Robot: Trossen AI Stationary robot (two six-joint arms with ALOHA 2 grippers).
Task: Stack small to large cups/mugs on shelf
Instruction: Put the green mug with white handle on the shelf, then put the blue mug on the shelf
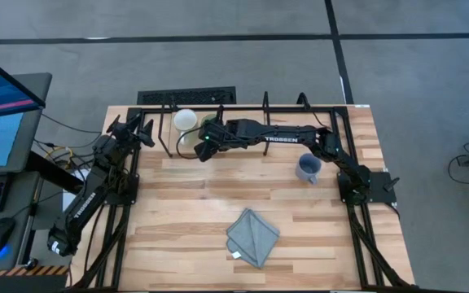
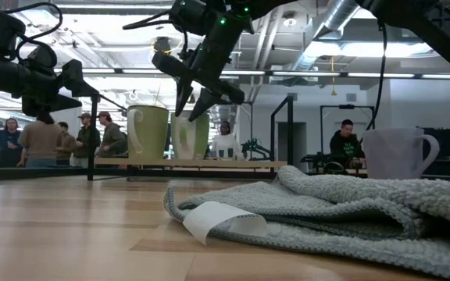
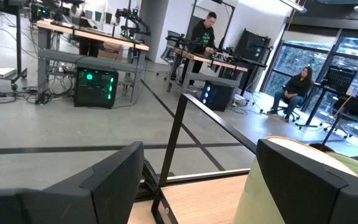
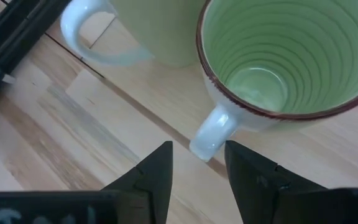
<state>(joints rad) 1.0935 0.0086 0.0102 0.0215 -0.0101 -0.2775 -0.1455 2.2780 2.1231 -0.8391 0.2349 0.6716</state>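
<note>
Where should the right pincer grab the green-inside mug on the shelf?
By its handle, coming from above. In the right wrist view the green-inside mug stands upright with its pale loop handle sticking out toward the open right pincer, which hangs just over it. The white mug sits close alongside, so a body grasp looks cramped; the handle side seems clear.

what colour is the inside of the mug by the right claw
Pale green with ringed ridges and a dark red-brown rim, clearest in the right wrist view: the mug.
</note>
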